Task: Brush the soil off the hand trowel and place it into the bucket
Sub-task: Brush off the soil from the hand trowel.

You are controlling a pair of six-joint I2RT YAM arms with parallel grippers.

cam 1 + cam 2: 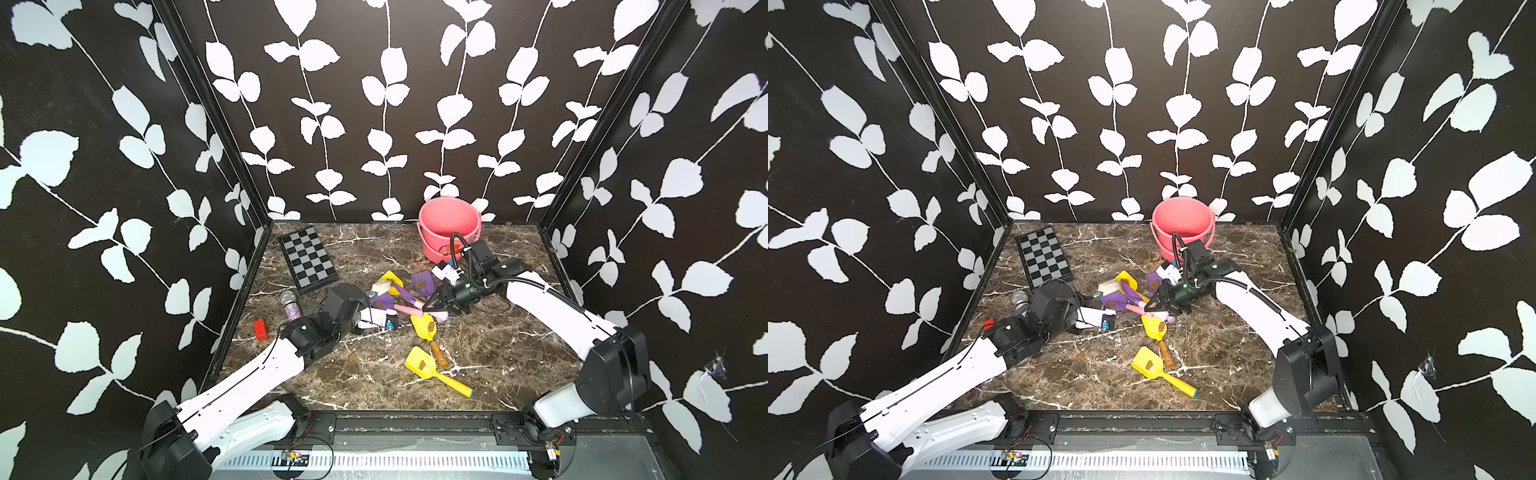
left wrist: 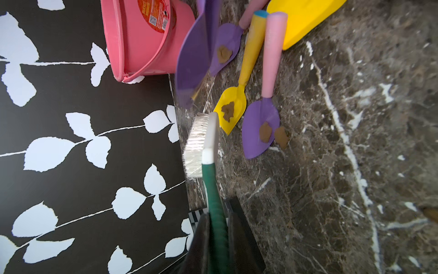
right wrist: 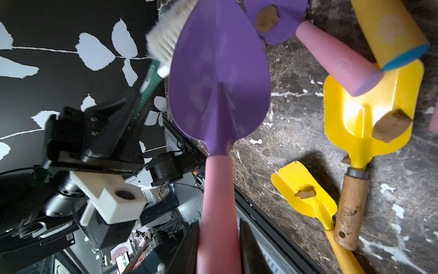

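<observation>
Right wrist view shows us the right claw (image 3: pixel 220 242) clamped on the pink handle of the purple trowel (image 3: pixel 218 71), blade clean, over the middle of the bench (image 1: pixel 498 353). Our left claw (image 2: pixel 216 237) grips the brush (image 2: pixel 196 144) by its green handle, bristles beside that blade. We see the bucket (image 1: pixel 434 245) at the bench's far edge and soil (image 3: pixel 266 19) on other trowels.

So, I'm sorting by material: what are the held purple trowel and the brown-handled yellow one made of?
Purple trowel: smooth satin blade, painted metal or plastic; matte pink grip, likely rubber. Yellow trowel: glossy blade with glare, probably painted metal; scuffed brown handle with grain, wood.
</observation>
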